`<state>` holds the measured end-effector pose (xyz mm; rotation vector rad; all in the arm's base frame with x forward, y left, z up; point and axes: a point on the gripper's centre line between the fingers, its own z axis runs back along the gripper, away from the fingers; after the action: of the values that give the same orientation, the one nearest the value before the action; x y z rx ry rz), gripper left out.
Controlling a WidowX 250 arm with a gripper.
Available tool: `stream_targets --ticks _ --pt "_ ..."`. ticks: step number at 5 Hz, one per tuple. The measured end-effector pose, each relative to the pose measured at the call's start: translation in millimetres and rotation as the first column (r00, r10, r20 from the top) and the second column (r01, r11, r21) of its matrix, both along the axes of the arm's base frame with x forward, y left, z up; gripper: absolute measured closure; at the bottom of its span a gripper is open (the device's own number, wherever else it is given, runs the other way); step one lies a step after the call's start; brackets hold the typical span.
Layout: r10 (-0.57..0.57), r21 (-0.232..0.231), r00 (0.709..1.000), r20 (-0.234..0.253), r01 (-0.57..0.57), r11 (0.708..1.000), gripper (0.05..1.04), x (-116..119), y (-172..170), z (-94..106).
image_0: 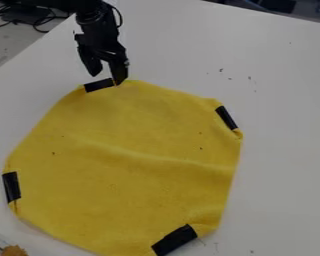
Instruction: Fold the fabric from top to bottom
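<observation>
Yellow fabric [129,130] lay toward my six o'clock.
I had the tool [106,79] open beside the twelve-o'clock black tape [97,85].

Lighting moderate, diffuse — table [276,90] reads fairly even pale grey. Soft, low-contrast shading on the yellow fabric [122,190]. Black arm [96,19] goes near-black, surface detail mostly lost. Light direction — can't tell.
</observation>
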<state>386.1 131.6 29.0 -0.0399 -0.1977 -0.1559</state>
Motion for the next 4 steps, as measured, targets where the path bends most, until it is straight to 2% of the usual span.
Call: stream_targets --ticks 1,3,4 --pt "-0.008 -0.006 1.0 -0.019 0.008 1.0 0.082 3.7 2.8 -10.9" --pt "-0.017 0.005 0.999 -0.039 0.017 1.0 0.117 2.8 17.8 -11.7" --pt "-0.014 -0.002 1.0 -0.024 0.014 1.0 0.362 4.1 18.9 -10.6"
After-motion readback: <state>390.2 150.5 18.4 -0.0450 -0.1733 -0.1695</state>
